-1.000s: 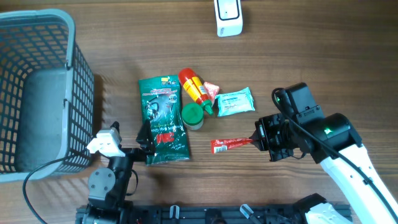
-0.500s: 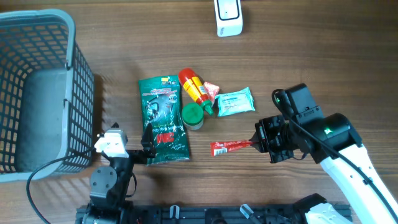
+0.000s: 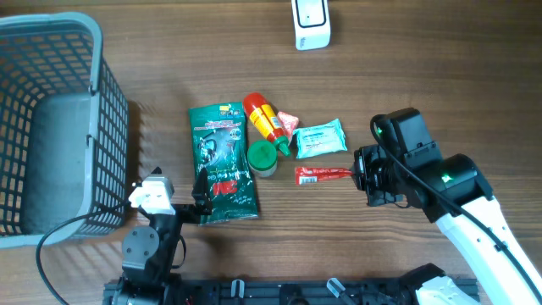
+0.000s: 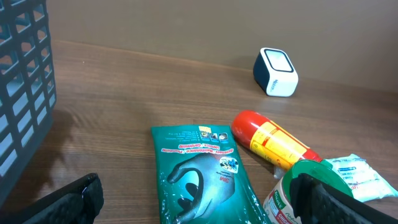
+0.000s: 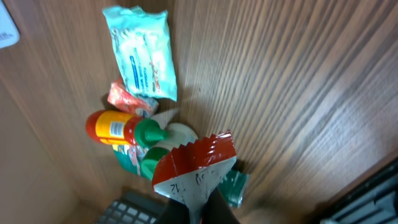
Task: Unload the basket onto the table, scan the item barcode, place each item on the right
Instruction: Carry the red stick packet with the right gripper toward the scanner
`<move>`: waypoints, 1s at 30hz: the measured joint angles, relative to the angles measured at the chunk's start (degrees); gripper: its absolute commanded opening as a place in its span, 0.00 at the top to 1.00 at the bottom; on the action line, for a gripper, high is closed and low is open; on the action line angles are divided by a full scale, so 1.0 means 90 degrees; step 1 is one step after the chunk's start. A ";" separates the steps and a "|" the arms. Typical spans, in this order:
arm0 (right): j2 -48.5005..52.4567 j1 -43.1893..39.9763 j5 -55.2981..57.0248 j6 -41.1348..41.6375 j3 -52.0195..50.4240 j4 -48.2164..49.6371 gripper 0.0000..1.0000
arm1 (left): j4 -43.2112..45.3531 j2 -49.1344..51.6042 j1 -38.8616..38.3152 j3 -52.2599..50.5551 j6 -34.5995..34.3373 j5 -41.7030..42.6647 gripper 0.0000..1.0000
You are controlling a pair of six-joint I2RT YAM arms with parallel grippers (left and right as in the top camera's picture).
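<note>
overhead straight down; left wrist low, right wrist close above, sharing red bottle (image 3: 265, 119)

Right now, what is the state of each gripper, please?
Left gripper: open, holding nothing.
Right gripper: closed on the red sachet.

The thin red foil sachet (image 3: 322, 174) carries white print; the flat dark-green plastic packet (image 3: 222, 163) has a red label (low down); the round red-and-yellow bottle (image 3: 265, 121) is green-capped.

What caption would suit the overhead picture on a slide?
The right claw grips a red sachet near a green-lidded tub; a white scanner sits farther up the table.
</note>
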 measured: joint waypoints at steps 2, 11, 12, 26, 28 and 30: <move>0.0000 0.0000 0.0078 -0.0085 0.0000 -0.0002 0.96 | 0.0000 0.0000 0.0000 0.0000 0.0000 0.0000 0.00; 0.0000 0.0000 0.1219 -0.0522 0.0000 0.0294 0.96 | 0.0000 0.0000 -0.0002 0.0000 0.0000 0.0000 0.00; 0.0007 0.0000 0.1384 -0.0697 -0.0002 0.0573 0.96 | 0.0000 0.0000 0.0000 0.0000 0.0000 -0.0002 0.00; 0.2205 -0.0017 0.2429 -0.3660 -0.0066 0.6001 0.96 | 0.0000 0.0027 -0.0002 0.0000 0.0000 0.0000 0.00; 0.2591 -0.0124 0.2414 -0.3781 -0.0039 0.7157 0.96 | -0.0005 0.0024 0.0000 0.0000 0.0000 -0.0002 0.00; 0.3152 -0.0304 0.2412 -0.3825 -0.0041 0.8483 0.96 | 0.0007 0.0027 0.0000 0.0000 0.0000 0.0000 0.00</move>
